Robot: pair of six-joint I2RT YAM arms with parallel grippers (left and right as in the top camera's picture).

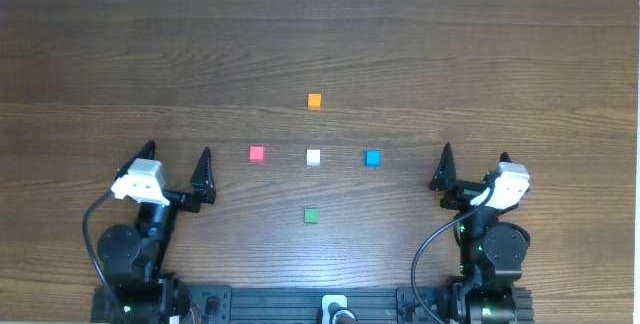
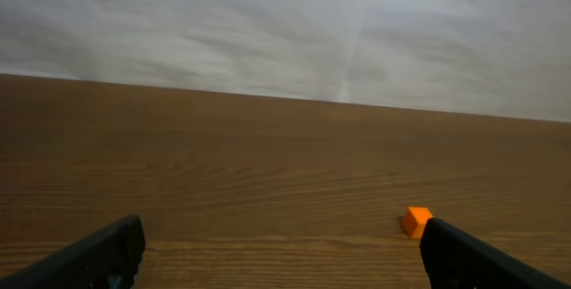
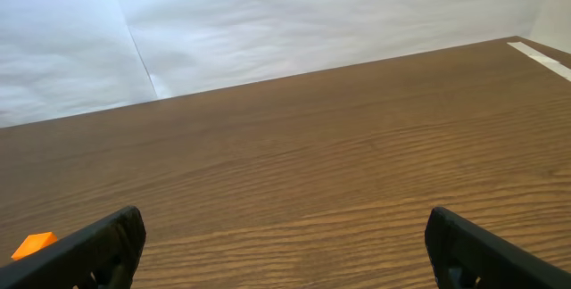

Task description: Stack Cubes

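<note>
Wood-grain table [image 1: 480, 34] carries five small cubes, and a pale wall [image 3: 312, 21] stands behind its far edge. A pale strip [image 3: 540, 57] lies at the far table corner in the right wrist view.

Top view, cross layout around the white cube [image 1: 313, 157]:
- orange cube [image 1: 315, 101] at 12 o'clock
- blue cube [image 1: 373, 157] at 3 o'clock
- green cube [image 1: 311, 216] at 6 o'clock
- pink cube [image 1: 257, 153] at 9 o'clock

All cubes are apart from each other, none stacked.

Left gripper [image 1: 178, 150] sits at 9 o'clock of the pink cube, jaws spread wide and holding nothing. The pink cube is outside the jaws, near the inner finger. Right gripper [image 1: 475, 152] sits at 3 o'clock of the blue cube, jaws also wide and holding nothing, with the blue cube well apart from them.

In the left wrist view the orange cube [image 2: 416, 221] lies just beside the inner finger's tip. In the right wrist view it [image 3: 34, 245] shows next to the inner finger.

Cubes have no long axis. Each rests flat on one face, sides roughly square with the grain in the top view.
</note>
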